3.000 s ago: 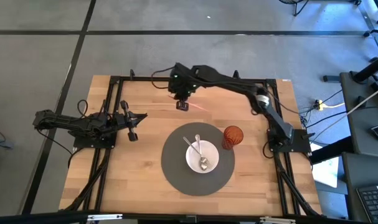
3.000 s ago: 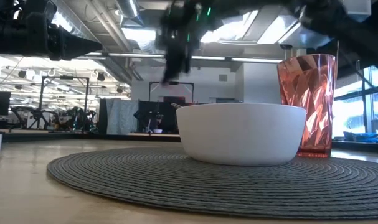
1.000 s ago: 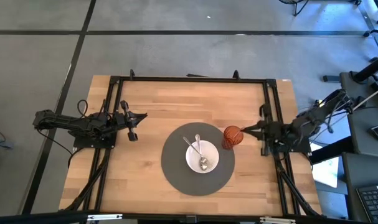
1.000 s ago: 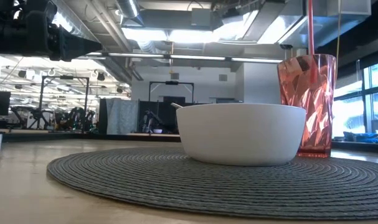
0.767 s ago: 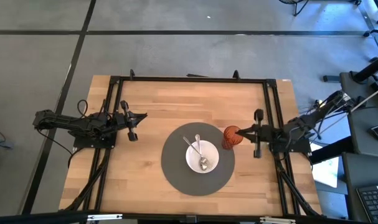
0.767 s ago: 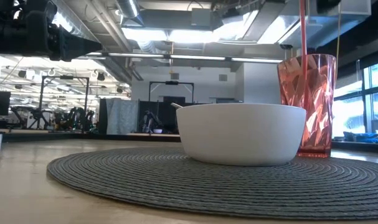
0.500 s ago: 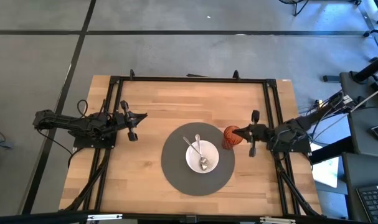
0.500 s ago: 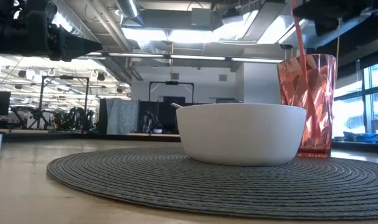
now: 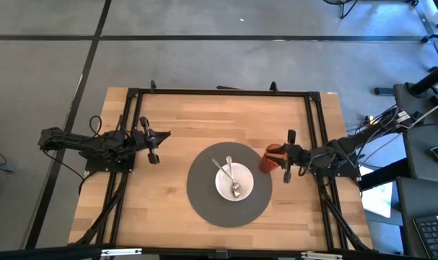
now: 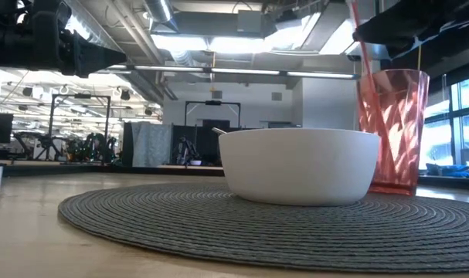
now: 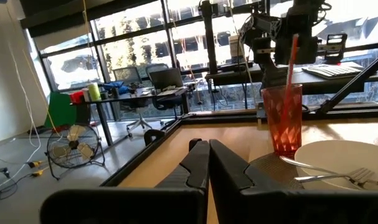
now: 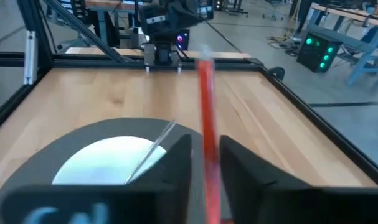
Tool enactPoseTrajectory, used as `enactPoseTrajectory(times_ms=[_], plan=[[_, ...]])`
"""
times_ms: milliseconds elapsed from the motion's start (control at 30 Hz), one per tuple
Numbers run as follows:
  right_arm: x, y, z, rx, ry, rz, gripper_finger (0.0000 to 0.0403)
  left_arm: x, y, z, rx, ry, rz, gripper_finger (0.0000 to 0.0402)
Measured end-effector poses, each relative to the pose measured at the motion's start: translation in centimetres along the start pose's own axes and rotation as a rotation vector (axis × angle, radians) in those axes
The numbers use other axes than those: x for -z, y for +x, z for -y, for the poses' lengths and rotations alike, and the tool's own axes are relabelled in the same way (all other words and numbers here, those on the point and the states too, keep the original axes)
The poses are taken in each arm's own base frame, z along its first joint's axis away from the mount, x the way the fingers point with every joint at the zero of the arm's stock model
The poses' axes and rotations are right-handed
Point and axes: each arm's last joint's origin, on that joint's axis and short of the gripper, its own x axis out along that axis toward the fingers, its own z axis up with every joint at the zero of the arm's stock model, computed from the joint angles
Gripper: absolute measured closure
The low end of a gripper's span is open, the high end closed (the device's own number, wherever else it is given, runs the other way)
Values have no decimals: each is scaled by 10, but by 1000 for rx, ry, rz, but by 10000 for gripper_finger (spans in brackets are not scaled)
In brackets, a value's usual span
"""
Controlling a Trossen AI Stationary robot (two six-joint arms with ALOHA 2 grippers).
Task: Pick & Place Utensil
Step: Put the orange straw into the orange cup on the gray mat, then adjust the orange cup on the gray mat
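While the left hand [image 9: 154, 146] waits shut near the left edge, the right hand [image 12: 204, 163] is letting go of the red straw [image 12: 207, 118], directly above the red cup [image 9: 270, 159] beside the right edge of the bench [image 9: 204, 119]

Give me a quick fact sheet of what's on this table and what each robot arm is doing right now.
Table: wooden top with a round grey placemat
Bowl: white bowl on the placemat, fork and spoon resting in it
Cup: red tumbler at the placemat's right edge
Straw: red straw reaching down into the tumbler
Right gripper: over the tumbler, opening to let go of the straw
Left gripper: shut, parked at the table's left, holding nothing
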Motion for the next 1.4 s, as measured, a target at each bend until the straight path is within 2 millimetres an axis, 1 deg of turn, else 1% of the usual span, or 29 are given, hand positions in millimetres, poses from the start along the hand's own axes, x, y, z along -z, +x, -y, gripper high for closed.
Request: enactPoseTrajectory(times_ms=[133, 233, 300, 400, 500, 633, 733, 867, 967, 1033, 1167, 1300, 1400], plan=[[-8, -1, 0, -12, 12, 22, 267, 0, 0, 0, 0, 0, 0, 400], [-13, -2, -1, -29, 9, 34, 220, 0, 0, 0, 0, 1, 0, 398], [-17, -2, -1, -31, 7, 44, 198, 0, 0, 0, 0, 1, 0, 396], [-21, -3, 0, -32, -2, 52, 177, 0, 0, 0, 0, 0, 0, 396], [-20, -3, -1, -35, -6, 42, 171, 0, 0, 0, -1, 0, 0, 399], [-22, -4, -3, -115, -32, 30, 175, 0, 0, 0, 0, 1, 0, 399], [-37, -7, -2, -139, -51, -11, 180, 0, 0, 0, -1, 1, -1, 397], [-60, -11, -2, -130, -53, -126, 181, 0, 0, 0, -1, 1, -1, 396], [-75, -12, -3, -141, -79, -260, 181, 0, 0, 0, -1, 1, -1, 399], [-81, -11, -6, -152, -99, -380, 182, 0, 0, 0, -1, 1, -1, 400], [-81, -2, -15, -139, -129, -613, 182, 0, 0, 0, -1, 1, 0, 397], [-67, 12, -26, -135, -162, -782, 182, 0, 0, 0, -1, 0, -1, 396], [-57, 20, -32, -115, -178, -861, 182, 0, 0, 0, -1, -1, -1, 398]])
